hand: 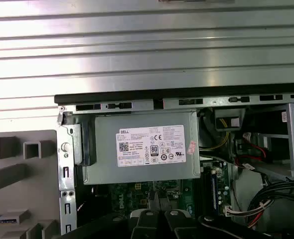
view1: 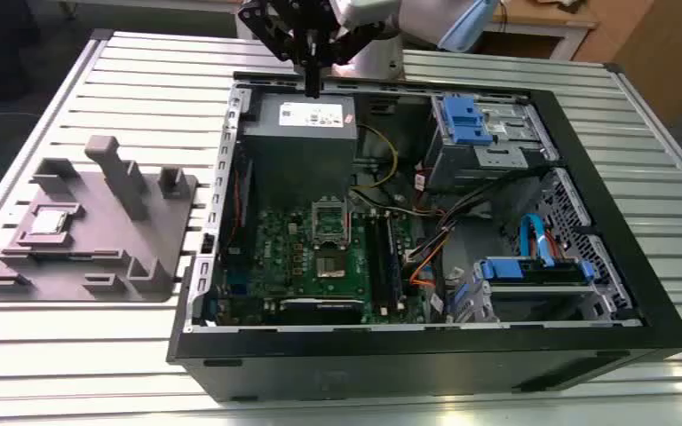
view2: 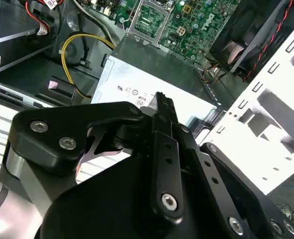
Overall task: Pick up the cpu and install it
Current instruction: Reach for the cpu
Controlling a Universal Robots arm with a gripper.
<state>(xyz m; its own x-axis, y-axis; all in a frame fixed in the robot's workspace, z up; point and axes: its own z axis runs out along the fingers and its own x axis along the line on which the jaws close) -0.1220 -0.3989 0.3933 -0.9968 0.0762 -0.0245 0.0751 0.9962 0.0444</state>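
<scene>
The ribbed metal table [view1: 116, 71] carries everything. On it lies the open black computer case [view1: 436, 359]. At the exterior view's left, just beside the case, sits the grey plastic fixture [view1: 139, 253] with its upright posts. Inside the case the grey power supply [view1: 299, 120] lies directly under me. The green motherboard [view1: 317, 262] is next to it, with the metal-framed CPU socket [view1: 329, 220] near the board's middle. My gripper [view1: 313, 87] hovers above the power supply's edge by the case wall — fingers pressed together, gripping nothing. The cpu [view1: 54, 220] lies well apart from me, flat in a square recess on the fixture — a small square chip with a pale silver-grey metal top.
</scene>
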